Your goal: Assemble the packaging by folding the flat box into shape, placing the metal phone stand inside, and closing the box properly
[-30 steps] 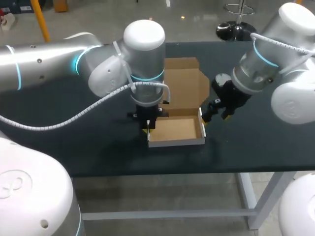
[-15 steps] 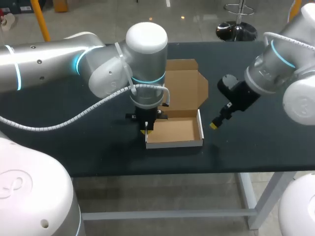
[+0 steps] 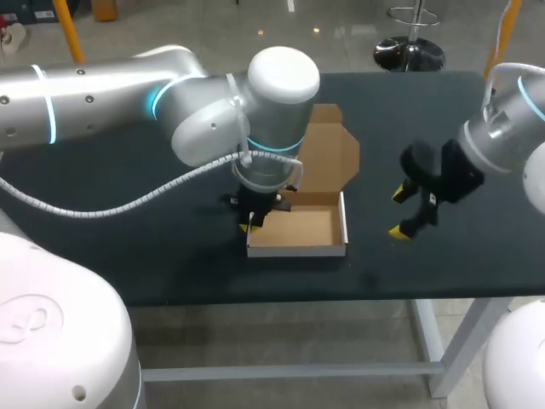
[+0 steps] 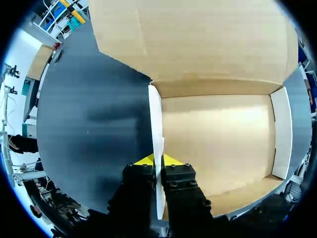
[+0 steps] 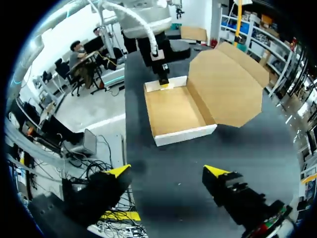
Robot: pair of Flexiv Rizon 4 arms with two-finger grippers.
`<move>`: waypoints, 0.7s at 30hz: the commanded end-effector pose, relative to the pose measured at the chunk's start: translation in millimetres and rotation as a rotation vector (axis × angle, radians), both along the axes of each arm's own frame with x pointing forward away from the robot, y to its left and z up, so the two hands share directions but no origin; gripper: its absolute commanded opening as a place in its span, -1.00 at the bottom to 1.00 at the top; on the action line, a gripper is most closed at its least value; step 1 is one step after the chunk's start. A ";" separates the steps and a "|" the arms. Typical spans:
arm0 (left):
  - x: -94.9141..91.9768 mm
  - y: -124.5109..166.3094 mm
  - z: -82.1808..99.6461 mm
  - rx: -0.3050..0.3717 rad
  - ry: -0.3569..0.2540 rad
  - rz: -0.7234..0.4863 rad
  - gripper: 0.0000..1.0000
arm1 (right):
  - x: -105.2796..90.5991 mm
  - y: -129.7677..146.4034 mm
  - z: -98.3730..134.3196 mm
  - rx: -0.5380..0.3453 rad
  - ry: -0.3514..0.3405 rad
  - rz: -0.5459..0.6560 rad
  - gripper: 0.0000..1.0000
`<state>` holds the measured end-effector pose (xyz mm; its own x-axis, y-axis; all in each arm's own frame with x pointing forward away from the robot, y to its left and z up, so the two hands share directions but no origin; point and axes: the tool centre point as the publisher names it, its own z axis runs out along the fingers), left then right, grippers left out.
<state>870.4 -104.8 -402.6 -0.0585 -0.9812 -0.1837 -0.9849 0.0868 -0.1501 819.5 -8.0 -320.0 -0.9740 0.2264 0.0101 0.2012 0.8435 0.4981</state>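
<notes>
Although its walls are already raised into a shallow tray, the cardboard box is seen with its lid open and leaning back toward the far edge of the tabletop, and nothing is held inside it. The box is placed near the middle of the tabletop, closer to the front edge. Its left side wall is pinched between the fingers of the left gripper, one finger inside the tray and one outside. The right gripper is held well apart from the box, toward the right edge, with its fingers spread wide and nothing between them. No metal phone stand can be found in any view. The folding step is judged to be nearly done. Next, the stand must be located and fetched, most likely by the free right gripper, while the tray is steadied, before the lid can be folded down.
</notes>
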 end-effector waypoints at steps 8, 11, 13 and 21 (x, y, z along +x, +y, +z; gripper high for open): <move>8.0 10.9 -9.9 0.142 -0.006 0.037 -1.00 | -5.4 -4.0 4.8 0.027 -0.025 0.049 1.00; 9.2 14.2 -10.3 0.143 -0.009 0.051 -1.00 | -5.4 -3.0 4.8 0.025 -0.028 0.055 1.00; 9.9 16.6 -9.8 0.143 -0.012 0.069 -1.00 | -5.4 -2.9 4.9 0.025 -0.030 0.057 1.00; 8.5 21.5 -7.4 0.095 -0.018 0.088 -1.00 | -5.9 -3.2 3.6 0.032 -0.026 0.056 1.00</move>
